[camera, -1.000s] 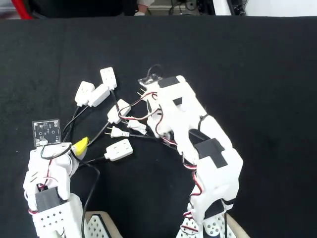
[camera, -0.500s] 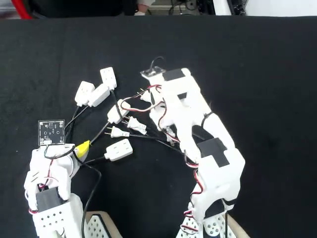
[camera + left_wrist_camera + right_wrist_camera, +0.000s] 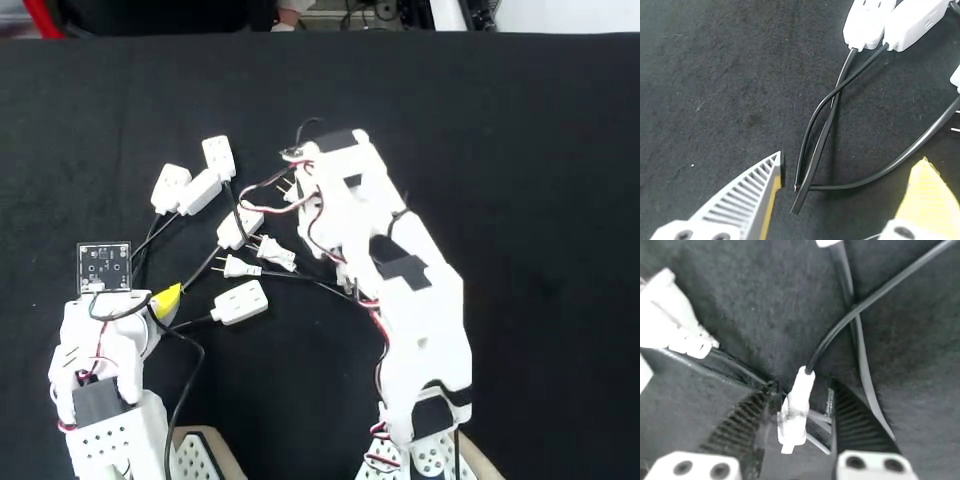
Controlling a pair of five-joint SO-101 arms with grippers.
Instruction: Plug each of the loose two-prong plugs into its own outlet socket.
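Observation:
My right gripper (image 3: pixel 802 386) is part open around a white two-prong plug (image 3: pixel 794 412) whose black cord runs off over the cloth. From above, that gripper (image 3: pixel 295 190) sits mid-table with another plug's prongs (image 3: pixel 287 185) sticking out on its left. Two more loose plugs (image 3: pixel 272 252) (image 3: pixel 236 267) lie just left of the arm. White outlet sockets (image 3: pixel 219 157) (image 3: pixel 170 185) (image 3: pixel 241 301) are scattered around them. My left gripper (image 3: pixel 850 160) stands open over crossed black cords (image 3: pixel 822 130), near the front left of the table (image 3: pixel 157 300).
Black cloth covers the table (image 3: pixel 520 150). Black cords (image 3: pixel 185 355) trail from the sockets toward the left gripper. Three sockets (image 3: pixel 867 20) (image 3: pixel 917 20) lie beyond the left gripper. The right and far sides are bare cloth.
The right arm swung a little to the right and then back left, its gripper now part open around the plug. The left arm shifted slightly right early on and has since stayed still.

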